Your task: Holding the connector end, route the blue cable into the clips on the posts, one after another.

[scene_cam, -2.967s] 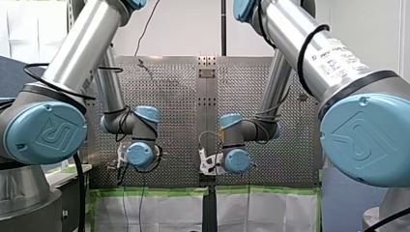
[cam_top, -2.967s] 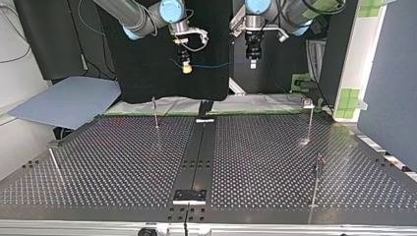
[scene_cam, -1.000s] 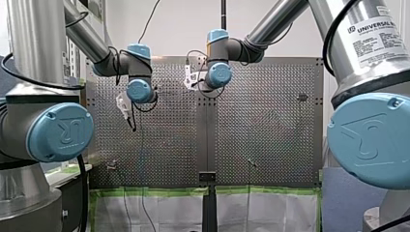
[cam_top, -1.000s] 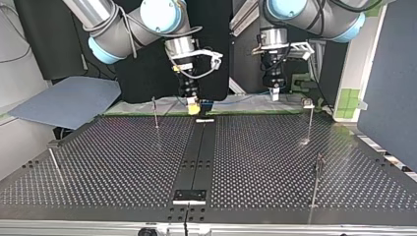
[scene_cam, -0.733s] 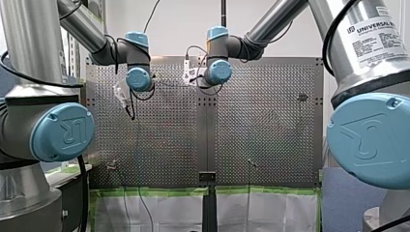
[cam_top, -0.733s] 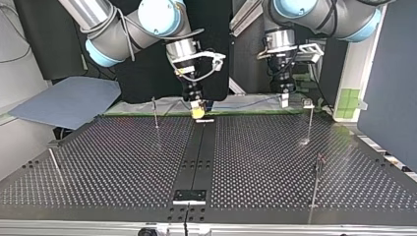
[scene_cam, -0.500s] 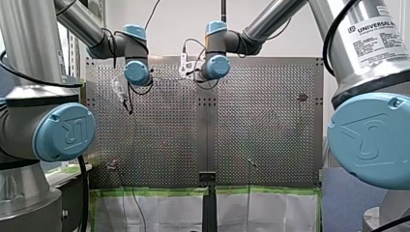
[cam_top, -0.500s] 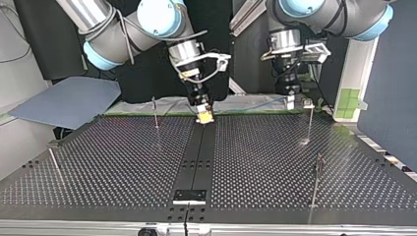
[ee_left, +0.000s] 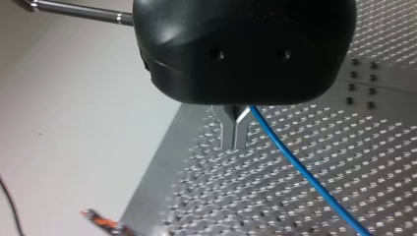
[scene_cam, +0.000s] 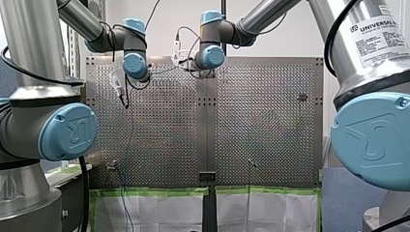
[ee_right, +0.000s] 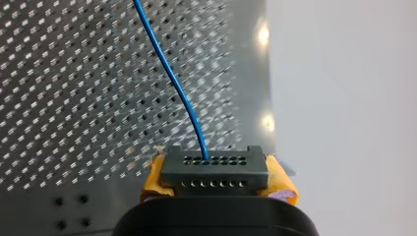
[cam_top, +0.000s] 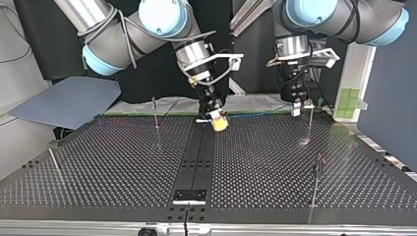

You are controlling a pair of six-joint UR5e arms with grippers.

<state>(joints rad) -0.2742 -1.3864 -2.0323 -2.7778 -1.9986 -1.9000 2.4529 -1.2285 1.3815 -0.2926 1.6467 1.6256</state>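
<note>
Perforated black table (cam_top: 123,162) fills the lower part of the top view, with thin upright posts (cam_top: 155,112) standing well apart on it, two toward the left and two toward the right. At the upper centre of that view my right gripper (cam_top: 218,121) hangs tilted just above the table's far edge, clamped on the connector (ee_right: 212,169). The right wrist view shows the connector as a dark grey block squeezed on both sides between the yellow pads (ee_right: 153,181), its face carrying two rows of small round holes. Out of one hole in the farther row, near the middle, comes the blue cable (ee_right: 177,83): thin, smooth and bright blue, bending in a gentle curve ahead of the gripper over the table. In the top view it runs as a faint, nearly level line toward the upper right, to my left gripper (cam_top: 296,109), which points straight down just beside the clip (cam_top: 308,104) on the farther of the right-hand posts. In the left wrist view the metal fingers (ee_left: 230,132) are pressed together with only a thin slit between them, and the cable comes out at their root and slants away in a gentle curve over the table's holes.
</note>
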